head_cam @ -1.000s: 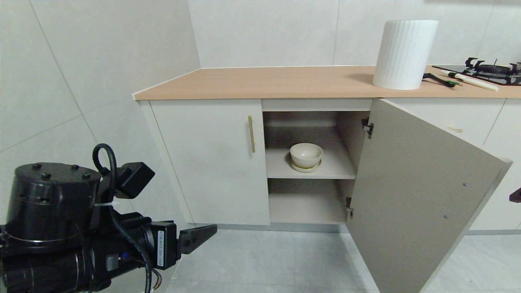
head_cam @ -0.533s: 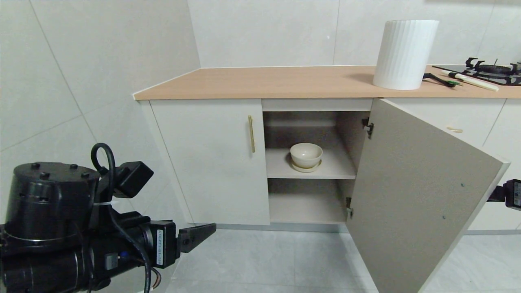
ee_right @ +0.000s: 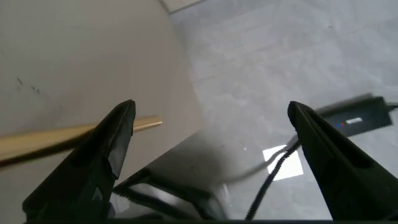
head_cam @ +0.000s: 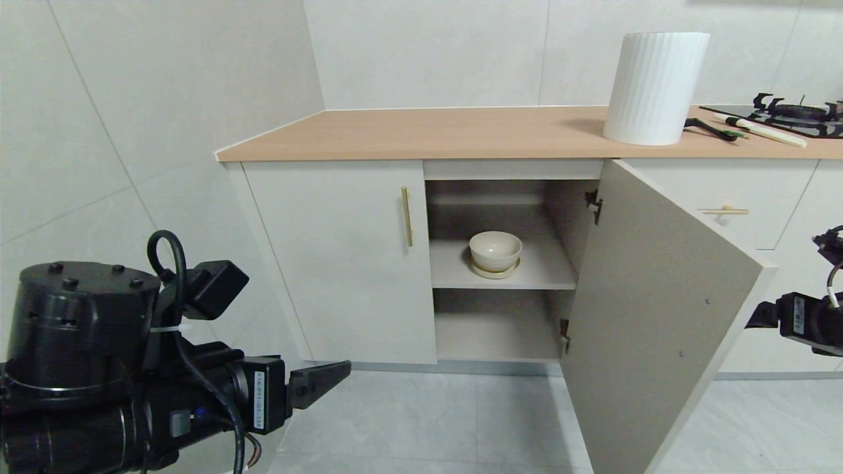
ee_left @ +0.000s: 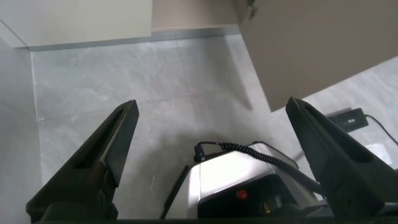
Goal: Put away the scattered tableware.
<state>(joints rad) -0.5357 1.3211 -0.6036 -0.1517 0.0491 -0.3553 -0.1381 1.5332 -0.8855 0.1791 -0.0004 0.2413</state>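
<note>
A cream bowl [head_cam: 495,249] sits on a small plate [head_cam: 494,270] on the middle shelf of the open cabinet [head_cam: 500,263]. The cabinet door [head_cam: 658,309] stands swung out at the right. My right gripper [head_cam: 757,316] is behind the door's outer face, near its free edge. In the right wrist view the right gripper [ee_right: 211,111] is open, and the door's gold handle [ee_right: 74,142] runs past one finger. My left gripper [head_cam: 323,383] hangs low at the left above the floor; in the left wrist view the left gripper [ee_left: 211,107] is open and holds nothing.
A tall white ribbed container [head_cam: 655,89] stands on the wooden counter [head_cam: 428,131], with utensils [head_cam: 714,130] and a stove [head_cam: 797,112] to its right. The left cabinet door [head_cam: 342,263] is closed. A drawer handle [head_cam: 723,211] shows beside the door. A black box with a cable [ee_right: 354,115] lies on the floor.
The open door has swung partway toward the cabinet, uncovering the drawer handle. My right gripper has come in from the right edge behind the door. The left arm has stayed put.
</note>
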